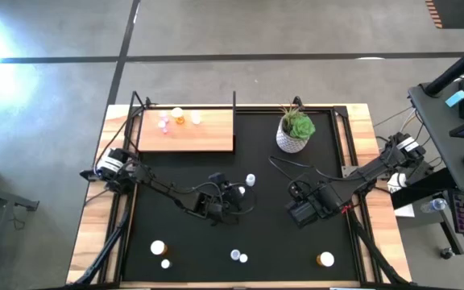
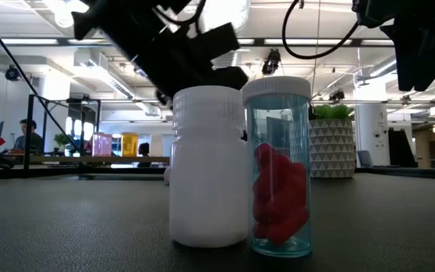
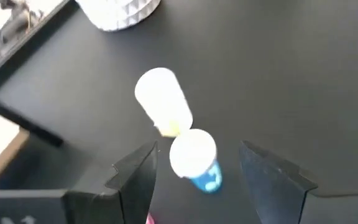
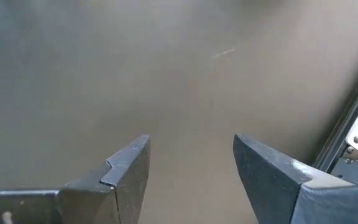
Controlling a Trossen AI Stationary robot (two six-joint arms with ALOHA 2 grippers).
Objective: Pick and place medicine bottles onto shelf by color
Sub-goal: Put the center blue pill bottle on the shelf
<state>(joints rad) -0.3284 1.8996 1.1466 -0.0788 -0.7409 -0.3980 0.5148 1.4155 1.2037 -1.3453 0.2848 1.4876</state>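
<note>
My left gripper [image 3: 196, 163] stands open low over the black mat, near its middle [image 1: 238, 196]. Between its fingers stands a small blue bottle with a white cap [image 3: 196, 158], which neither finger touches. Just beyond it a white bottle [image 3: 163, 101] stands on the mat. The wooden shelf [image 1: 208, 138] lies at the far left and bears four small bottles [image 1: 178, 118]. My right gripper [image 4: 191, 149] hangs open over bare mat right of centre [image 1: 303, 213], with nothing between its fingers.
A green plant in a white pot [image 1: 295, 130] stands at the far right of the mat. More bottles stand along the near edge: two at the left [image 1: 159, 249], a white one [image 2: 206, 177] beside a clear one with red contents [image 2: 279, 170], and an orange one [image 1: 325, 259].
</note>
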